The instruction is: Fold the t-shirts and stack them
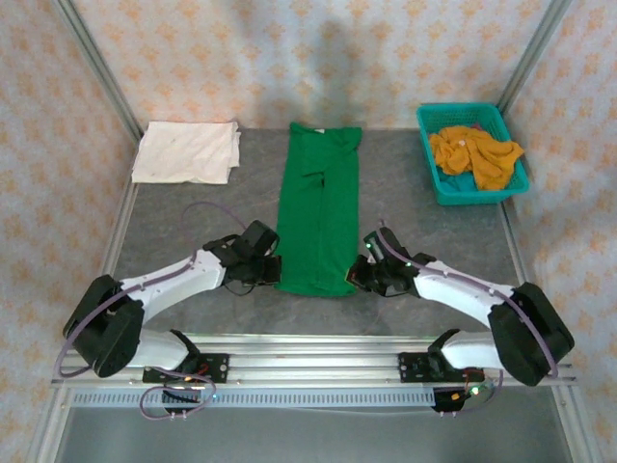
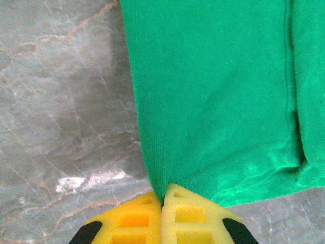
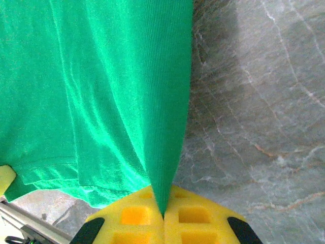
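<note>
One tabletop (image 1: 193,217): grey and marbled, carrying everything below.
Green shirt (image 1: 318,207): folded lengthwise into a long narrow strip. It lies flat down the middle of the tabletop, with its collar end at the far edge and its hem towards the near edge.
White shirt (image 1: 186,152): folded flat in the far left corner, well apart from the green shirt.
Basket (image 1: 436,183): teal plastic, in the far right corner.
Orange shirts (image 1: 477,154): crumpled in a heap inside the basket.
Left gripper (image 2: 162,203): low at the near left corner of the green shirt. Its yellow pads (image 2: 132,218) are pressed together with that corner of the hem pinched between them.
Right gripper (image 3: 163,213): low at the near right corner of the green shirt. Its jaws are closed tight on a fold of the cloth's right edge.
</note>
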Robot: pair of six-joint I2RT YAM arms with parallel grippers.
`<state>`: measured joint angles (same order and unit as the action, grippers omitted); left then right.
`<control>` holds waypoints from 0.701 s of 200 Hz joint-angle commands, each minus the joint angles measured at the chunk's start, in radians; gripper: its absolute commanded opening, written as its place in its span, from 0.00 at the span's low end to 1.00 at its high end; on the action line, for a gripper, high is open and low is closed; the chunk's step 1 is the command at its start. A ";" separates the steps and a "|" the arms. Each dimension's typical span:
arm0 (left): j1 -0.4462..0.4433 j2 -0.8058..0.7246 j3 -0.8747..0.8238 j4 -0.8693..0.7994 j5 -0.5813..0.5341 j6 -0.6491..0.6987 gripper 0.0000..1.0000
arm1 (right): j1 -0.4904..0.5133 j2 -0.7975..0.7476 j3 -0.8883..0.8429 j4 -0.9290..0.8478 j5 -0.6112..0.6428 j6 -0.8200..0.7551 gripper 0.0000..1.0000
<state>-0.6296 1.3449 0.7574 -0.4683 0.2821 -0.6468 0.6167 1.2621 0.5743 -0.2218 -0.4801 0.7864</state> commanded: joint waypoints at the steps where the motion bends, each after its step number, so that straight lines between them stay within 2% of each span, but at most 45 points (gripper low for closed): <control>1: -0.043 -0.006 -0.065 -0.048 0.052 0.009 0.00 | 0.006 -0.015 -0.053 -0.026 -0.024 0.031 0.00; 35: -0.065 -0.005 -0.165 -0.020 0.096 -0.035 0.00 | 0.007 -0.018 -0.111 -0.036 -0.056 0.037 0.00; 65: -0.112 -0.058 -0.149 -0.036 0.072 -0.059 0.00 | 0.008 -0.073 -0.103 -0.097 -0.032 0.022 0.00; 140: -0.113 -0.046 -0.111 -0.024 0.012 -0.053 0.00 | 0.006 -0.056 -0.069 -0.061 -0.015 0.027 0.00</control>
<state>-0.7399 1.3052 0.6147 -0.4675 0.3393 -0.6846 0.6220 1.2030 0.4713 -0.2733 -0.5308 0.8116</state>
